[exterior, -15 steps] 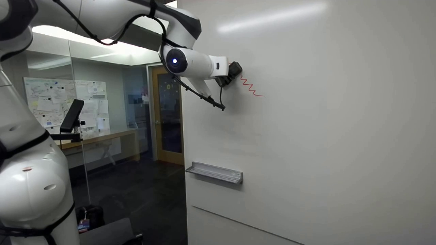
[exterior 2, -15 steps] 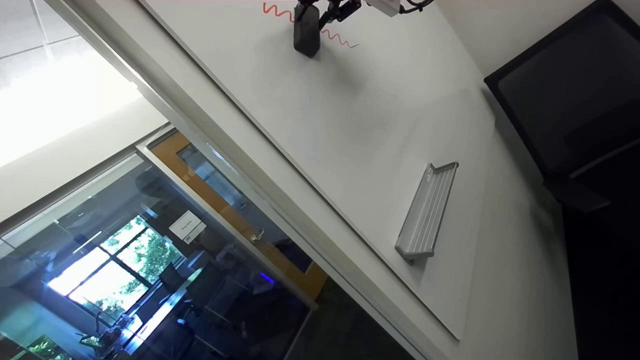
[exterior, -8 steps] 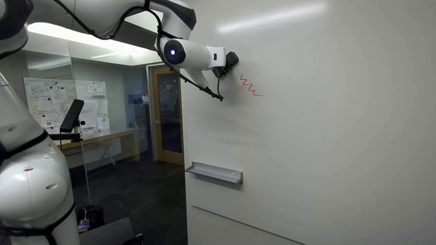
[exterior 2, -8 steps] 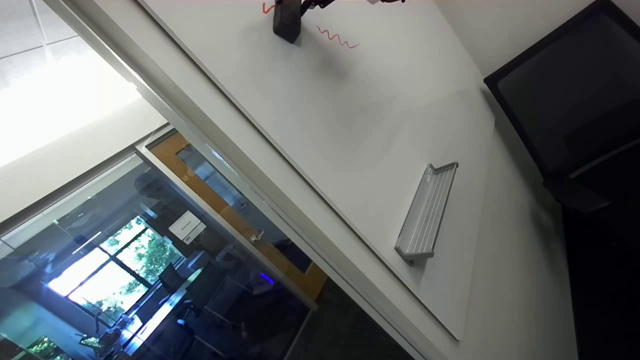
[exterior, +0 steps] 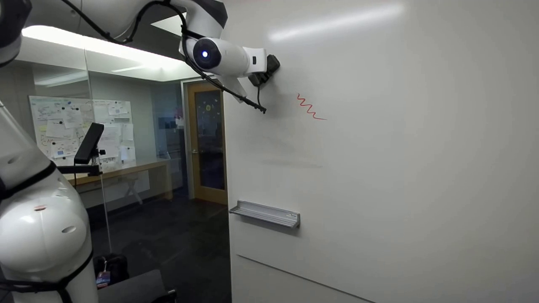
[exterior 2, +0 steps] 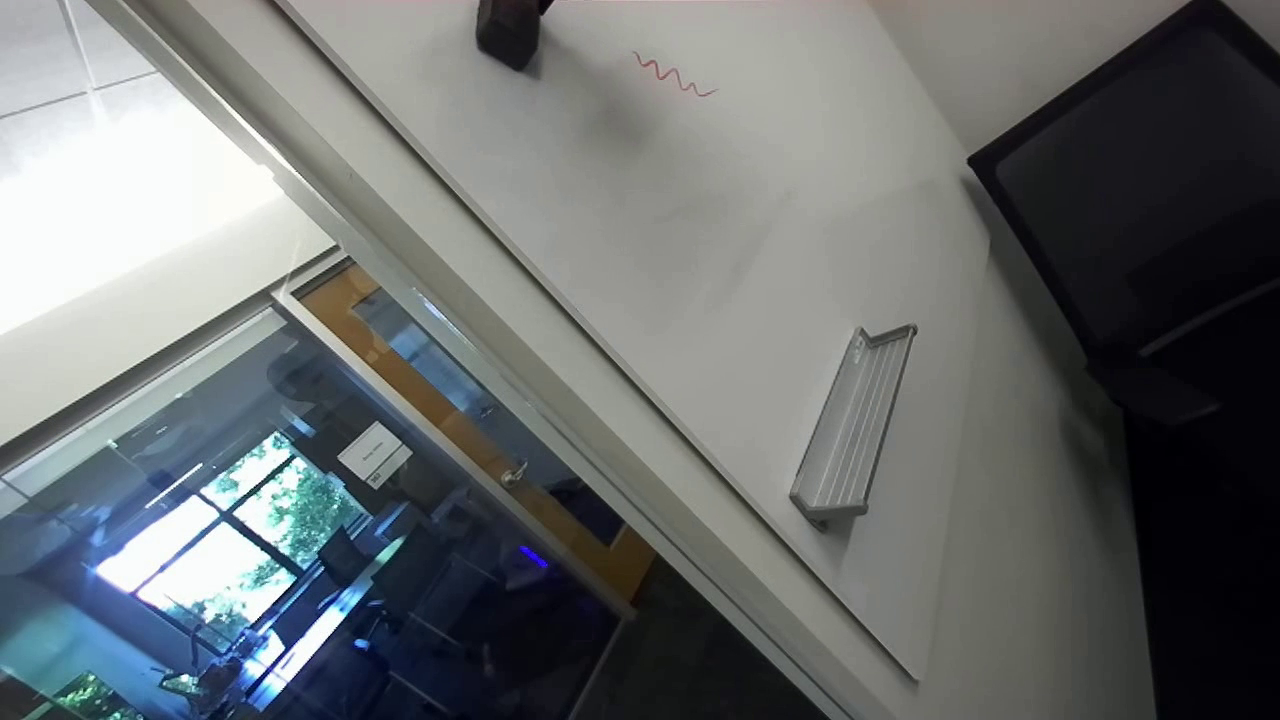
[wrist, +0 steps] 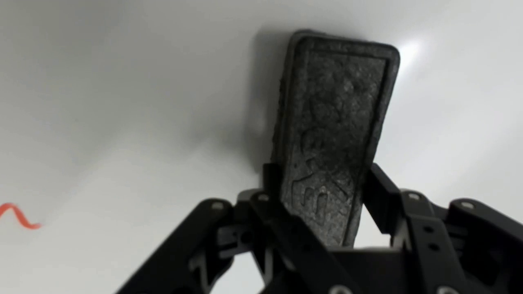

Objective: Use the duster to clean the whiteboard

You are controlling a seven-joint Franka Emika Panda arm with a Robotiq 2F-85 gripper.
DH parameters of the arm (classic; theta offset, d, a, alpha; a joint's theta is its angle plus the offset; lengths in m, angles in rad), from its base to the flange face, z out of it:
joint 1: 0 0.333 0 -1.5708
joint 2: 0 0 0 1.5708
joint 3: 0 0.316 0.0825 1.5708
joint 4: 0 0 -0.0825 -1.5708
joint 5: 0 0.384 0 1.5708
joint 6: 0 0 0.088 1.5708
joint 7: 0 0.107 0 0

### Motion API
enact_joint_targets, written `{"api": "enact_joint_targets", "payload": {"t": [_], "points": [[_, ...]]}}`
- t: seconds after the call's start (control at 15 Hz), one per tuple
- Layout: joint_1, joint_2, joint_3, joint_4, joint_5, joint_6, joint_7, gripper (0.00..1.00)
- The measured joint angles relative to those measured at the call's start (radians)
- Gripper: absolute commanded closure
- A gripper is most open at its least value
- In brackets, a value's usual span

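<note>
1. Wrist view. Duster point(wrist: 333, 134) is gripped: jaws pinch its long sides toward one end, the rest projecting past them. Its back faces the camera and the wiping face is hidden, so firm contact with the whiteboard point(wrist: 102, 245) cannot be confirmed. Red stroke point(wrist: 20, 216) at lower left of frame, well apart from the duster.

2. In an exterior view. Over the last second the arm point(exterior: 231, 59) has gone up and toward the whiteboard edge nearest the wooden door point(exterior: 210, 143). Red squiggle point(exterior: 310, 107) unchanged, lower and farther from that edge than the duster; judged outside this pass. Containers: tray point(exterior: 265, 214) fixed near the lower door-side corner, ribbed floor visible along its length; what looks like a black bag point(exterior: 119, 265), contents hidden.

3. In an exterior view. Duster at top of frame, shifted toward the door-side edge. The upper red stretch, seen beside it a second ago, no longer shows; ground just vacated is white. Remainder under duster or jaws: cannot tell. Red squiggle point(exterior 2: 675, 75) intact. Judgement: task partway; next, a pressed pass down across it. Risk: held near one end, the duster may pivot.
</note>
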Motion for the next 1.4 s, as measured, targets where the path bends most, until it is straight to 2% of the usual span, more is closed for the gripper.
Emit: {"api": "enact_joint_targets", "payload": {"t": [0.93, 1.4], "points": [[-0.021, 0.011, 0.0, -0.003, -0.007, 0.009, -0.016, 0.71], [-0.08, 0.049, -0.014, -0.021, 0.082, 0.009, -0.116, 0.71]]}}
